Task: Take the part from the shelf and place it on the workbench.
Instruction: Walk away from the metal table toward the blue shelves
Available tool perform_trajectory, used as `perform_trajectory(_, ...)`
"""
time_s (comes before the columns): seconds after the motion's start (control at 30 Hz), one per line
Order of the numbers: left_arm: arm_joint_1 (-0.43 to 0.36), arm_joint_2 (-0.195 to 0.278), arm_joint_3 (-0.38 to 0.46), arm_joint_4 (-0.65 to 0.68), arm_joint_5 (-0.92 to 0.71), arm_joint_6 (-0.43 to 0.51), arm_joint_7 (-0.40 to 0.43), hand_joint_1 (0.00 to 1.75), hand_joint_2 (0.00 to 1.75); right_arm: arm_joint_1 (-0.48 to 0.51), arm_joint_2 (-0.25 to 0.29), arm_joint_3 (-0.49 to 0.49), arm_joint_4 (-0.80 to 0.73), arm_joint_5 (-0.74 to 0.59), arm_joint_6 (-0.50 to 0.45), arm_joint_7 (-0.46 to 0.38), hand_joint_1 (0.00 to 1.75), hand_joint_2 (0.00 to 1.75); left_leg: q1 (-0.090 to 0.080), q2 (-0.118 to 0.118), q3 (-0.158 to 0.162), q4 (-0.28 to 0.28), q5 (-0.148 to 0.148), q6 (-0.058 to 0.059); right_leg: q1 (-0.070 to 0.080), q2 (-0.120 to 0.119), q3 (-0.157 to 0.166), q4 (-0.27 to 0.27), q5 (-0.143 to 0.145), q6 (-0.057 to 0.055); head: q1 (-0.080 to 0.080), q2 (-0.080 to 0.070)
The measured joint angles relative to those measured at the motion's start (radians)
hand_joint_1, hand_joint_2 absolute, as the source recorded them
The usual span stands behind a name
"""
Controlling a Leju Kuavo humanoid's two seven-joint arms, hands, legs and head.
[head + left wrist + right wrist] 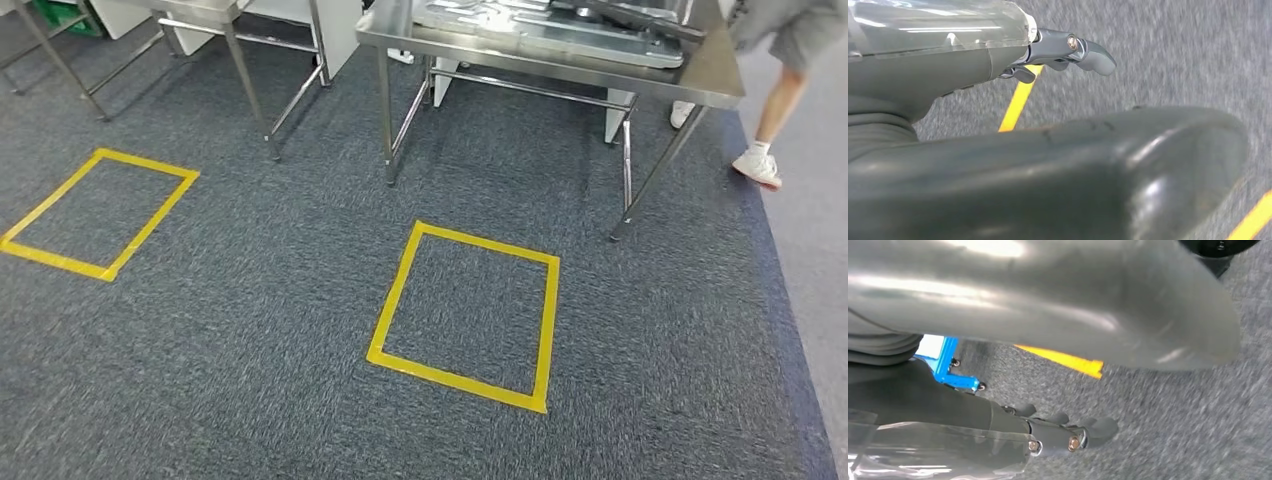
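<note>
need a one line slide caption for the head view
Looking down at grey carpet with two yellow tape squares, steel tables ahead, a person's legs at right.

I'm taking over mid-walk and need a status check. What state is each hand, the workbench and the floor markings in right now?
left hand: empty, hanging over the carpet, fingers apart.
right hand: empty, hanging over the carpet, fingers apart.
steel workbench: ahead, standing, with metal trays on top.
near yellow tape square: whole, nothing inside.
far yellow tape square: whole, nothing inside.
person: beside the workbench's right end, one heel lifted.
</note>
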Motion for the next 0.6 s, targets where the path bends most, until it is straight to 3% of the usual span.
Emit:
perform_trajectory(0.07,-0.001,0.006,0.0,0.0,0.001,0.017,-0.007,0.0,0.0,0.002,0.007,0.003,0.003,0.003,0.007,-0.001,0.0,0.0,-0.001,-0.023,-0.007,0.0,0.006,0.005,0.0,0.031,-0.059,0.133,-0.064,0.002,0.0,0.0)
perform_trajectory(0.1,0.001,0.009,0.0,-0.001,0.0,0.024,-0.009,0.0,0.0,0.003,0.011,0.005,0.005,0.005,0.009,-0.001,0.0,0.0,-0.002,-0.036,-0.009,0.001,0.007,0.005,0.0,0.036,-0.076,0.171,-0.072,0.001,0.0,0.0)
perform_trajectory(0.13,0.004,0.012,0.0,-0.001,0.0,0.031,-0.01,0.0,0.0,0.003,0.015,0.007,0.006,0.006,0.01,0.0,0.0,0.0,-0.003,-0.05,-0.01,0.002,0.009,0.004,0.001,0.039,-0.075,0.171,-0.059,-0.001,0.0,0.0)
perform_trajectory(0.2,0.009,0.019,0.001,-0.002,-0.002,0.042,-0.014,0.0,0.0,0.003,0.022,0.01,0.008,0.011,0.015,0.013,0.0,0.0,-0.004,-0.077,-0.011,0.004,0.012,-0.001,0.002,0.056,-0.019,0.061,0.007,-0.011,0.0,0.0)
perform_trajectory(0.27,0.009,0.024,0.001,-0.002,-0.002,0.049,-0.016,0.0,0.0,0.002,0.026,0.013,0.008,0.016,0.021,0.039,0.0,0.0,-0.006,-0.1,-0.014,0.006,0.015,-0.008,0.006,0.096,0.043,-0.071,0.055,-0.026,0.0,0.0)
perform_trajectory(0.33,0.009,0.029,0.002,-0.002,-0.003,0.052,-0.012,0.0,0.0,-0.002,0.031,0.016,0.009,0.016,0.021,0.063,0.0,0.0,-0.005,-0.119,-0.022,0.006,0.019,-0.02,0.011,0.109,0.062,-0.116,0.063,-0.036,0.0,0.0)
perform_trajectory(0.37,0.009,0.033,0.002,-0.002,-0.003,0.054,-0.007,0.0,0.0,-0.004,0.034,0.017,0.009,0.016,0.02,0.068,0.0,0.0,-0.004,-0.129,-0.025,0.004,0.022,-0.027,0.012,0.099,0.062,-0.119,0.068,-0.04,0.0,0.0)
perform_trajectory(0.4,0.011,0.036,0.003,-0.002,-0.004,0.055,-0.002,0.0,0.0,-0.007,0.037,0.018,0.009,0.015,0.02,0.071,0.0,0.0,-0.003,-0.129,-0.028,0.006,0.023,-0.032,0.011,0.087,0.063,-0.124,0.073,-0.045,0.0,0.0)
perform_trajectory(0.47,0.011,0.042,0.004,-0.002,-0.006,0.058,0.004,0.0,0.0,-0.008,0.042,0.018,0.009,0.012,0.02,0.072,0.0,0.0,-0.003,-0.097,-0.048,0.048,-0.006,-0.039,0.005,0.064,0.064,-0.138,0.086,-0.056,-0.001,0.0)
perform_trajectory(0.53,0.007,0.044,0.004,-0.002,-0.008,0.059,0.007,0.0,0.0,-0.005,0.045,0.018,0.009,0.01,0.02,0.071,0.0,0.0,0.0,-0.051,-0.102,0.166,-0.079,-0.046,0.004,0.038,0.061,-0.143,0.09,-0.061,-0.002,0.0)
perform_trajectory(0.6,0.006,0.045,0.004,-0.002,-0.009,0.059,0.008,0.0,0.0,-0.004,0.045,0.018,0.009,0.009,0.02,0.071,0.0,0.0,0.007,-0.034,-0.149,0.281,-0.131,-0.058,0.004,0.008,0.057,-0.142,0.091,-0.06,-0.002,0.0)
